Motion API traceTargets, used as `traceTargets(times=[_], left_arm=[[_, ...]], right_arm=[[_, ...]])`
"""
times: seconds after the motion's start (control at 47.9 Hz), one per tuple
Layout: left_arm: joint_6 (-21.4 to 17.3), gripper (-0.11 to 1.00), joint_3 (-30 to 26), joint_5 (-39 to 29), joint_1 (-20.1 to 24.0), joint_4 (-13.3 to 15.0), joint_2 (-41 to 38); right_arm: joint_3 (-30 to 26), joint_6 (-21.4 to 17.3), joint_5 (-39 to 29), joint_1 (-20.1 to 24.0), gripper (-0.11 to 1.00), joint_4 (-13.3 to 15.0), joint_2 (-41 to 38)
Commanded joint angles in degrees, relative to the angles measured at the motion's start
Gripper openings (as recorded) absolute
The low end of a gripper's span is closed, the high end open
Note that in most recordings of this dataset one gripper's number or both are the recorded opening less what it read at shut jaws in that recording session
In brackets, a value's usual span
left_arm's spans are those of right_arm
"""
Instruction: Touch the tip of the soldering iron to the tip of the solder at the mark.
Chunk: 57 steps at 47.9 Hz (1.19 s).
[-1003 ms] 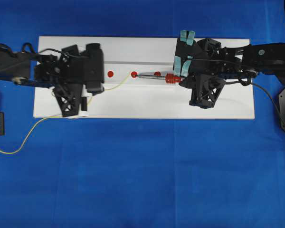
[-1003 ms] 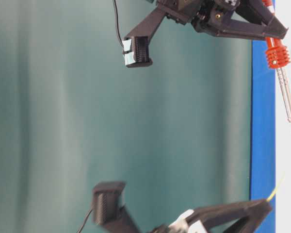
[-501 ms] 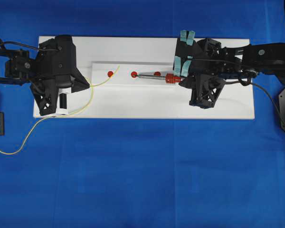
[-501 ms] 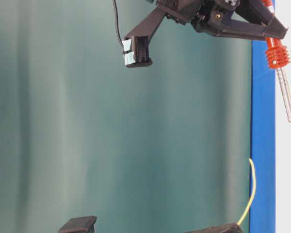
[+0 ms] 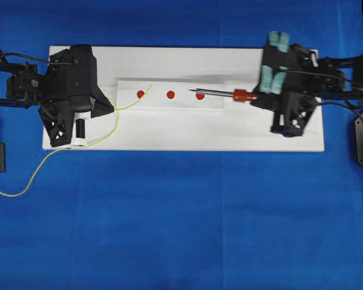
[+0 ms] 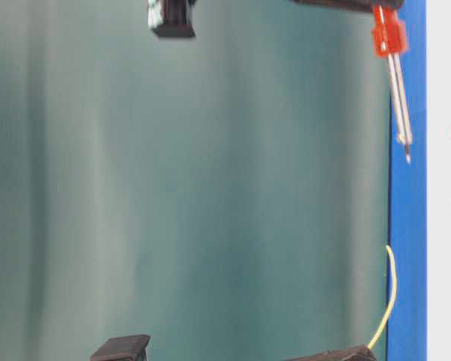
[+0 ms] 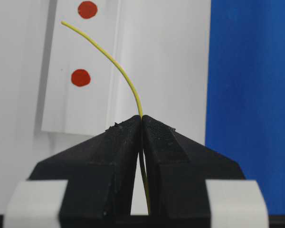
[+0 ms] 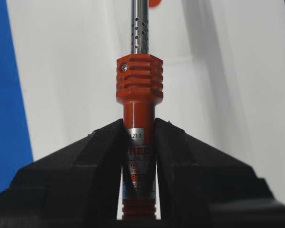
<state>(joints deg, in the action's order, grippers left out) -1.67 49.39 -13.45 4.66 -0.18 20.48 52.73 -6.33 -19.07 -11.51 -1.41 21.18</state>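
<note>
The solder (image 5: 128, 103) is a thin yellow wire, pinched in my shut left gripper (image 5: 113, 110) at the board's left. Its free end curves up near the left red mark (image 5: 140, 94) and rises off the board in the table-level view (image 6: 391, 289). In the left wrist view the solder (image 7: 118, 66) leaves the closed fingertips (image 7: 142, 117). My right gripper (image 5: 259, 96) is shut on the orange body of the soldering iron (image 5: 242, 95). The iron's tip (image 5: 190, 90) hovers near the right mark (image 5: 199, 95), well apart from the solder. The right wrist view shows the iron (image 8: 138, 85) clamped between the jaws (image 8: 139, 124).
A white board (image 5: 169, 136) on blue cloth carries a raised strip (image 5: 169, 104) with three red marks; the middle mark (image 5: 170, 94) is uncovered. The solder's tail trails off the board's left edge onto the cloth (image 5: 24, 190). The iron (image 6: 400, 105) floats above the board.
The left arm drew back left with the solder, lifting its end off the middle mark. The right arm then pulled right and rose, taking the iron's tip from the middle mark.
</note>
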Motion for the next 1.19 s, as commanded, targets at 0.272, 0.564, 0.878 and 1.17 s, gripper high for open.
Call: traceTargets(times=[0.272,0.564,0.878,1.17], left_arm=[[0.4,0.02,-0.7,0.4,0.0,-0.1,0.6],[0.0,0.02,-4.7,2.8,-1.0,-0.1,-3.8],[-0.5,0.02,-14.7,2.7,-1.8,-0.2,-17.1],[-1.4,0.02,-17.0,4.2,-1.6,-0.3,-22.7]], right_arm=[[4.6,-0.1,0.4,-1.1,0.06,0.0,8.2],[4.7,-0.1,0.5,-1.2,0.06,-0.1,7.8],[4.7,-0.1,0.8,-1.2,0.06,-0.1,7.5],[4.7,-0.1,0.9,-1.2,0.06,-0.1,6.9]])
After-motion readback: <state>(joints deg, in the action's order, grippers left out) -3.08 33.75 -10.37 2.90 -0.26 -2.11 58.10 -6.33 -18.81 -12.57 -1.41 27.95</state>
